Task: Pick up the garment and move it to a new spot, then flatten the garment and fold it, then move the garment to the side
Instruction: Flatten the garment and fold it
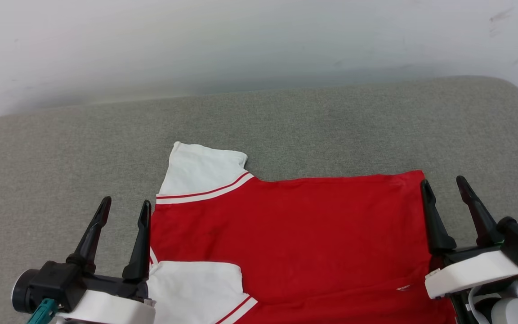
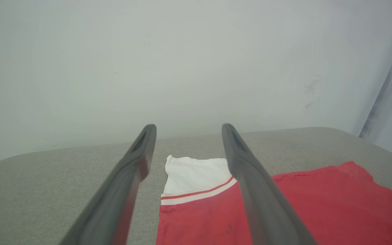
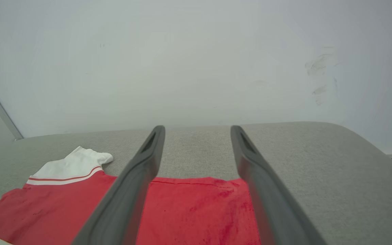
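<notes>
Left gripper [image 1: 126,201] first, folks: down at 8 o'clock in the head view, fingers spread apart, nothing between them, moving just beside the garment's left edge. Over at 4 o'clock, the right gripper [image 1: 443,180] has its fingers parted and empty too. Its inner finger crosses the garment's right edge, but whether it touches the cloth I cannot tell.

The garment [image 1: 295,234] lies spread flat on the grey cushion [image 1: 286,117], running from centre down to 6 o'clock, with its red body between the two grippers. The far sleeve [image 1: 200,173], white with red trim, pokes out toward 11 o'clock. The near sleeve [image 1: 196,288] sits at 7 o'clock, by the left gripper's base. A pale wall [image 1: 241,40] stands behind at 12 o'clock.
</notes>
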